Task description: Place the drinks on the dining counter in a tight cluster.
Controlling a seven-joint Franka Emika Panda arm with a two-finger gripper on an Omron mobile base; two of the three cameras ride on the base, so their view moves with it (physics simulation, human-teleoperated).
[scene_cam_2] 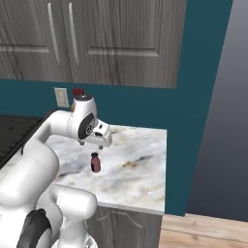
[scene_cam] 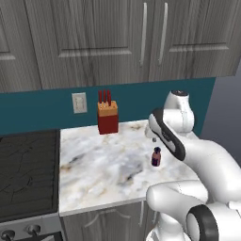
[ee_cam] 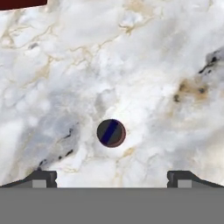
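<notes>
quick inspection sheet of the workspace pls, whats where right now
surface: marble counter beside a stove, bare apart from two things
job's things: one short maroon bottle upright on the counter, seen from above in the hand view; no other drinks seen
clutter: red knife block at the back by the wall, apart from the bottle
grippers: gripper open, above the bottle and pointing down at it, fingertips wide to either side, not touching it
cables: nothing seen
surroundings: grey cabinets above, teal wall with an outlet, wood floor to the right
</notes>
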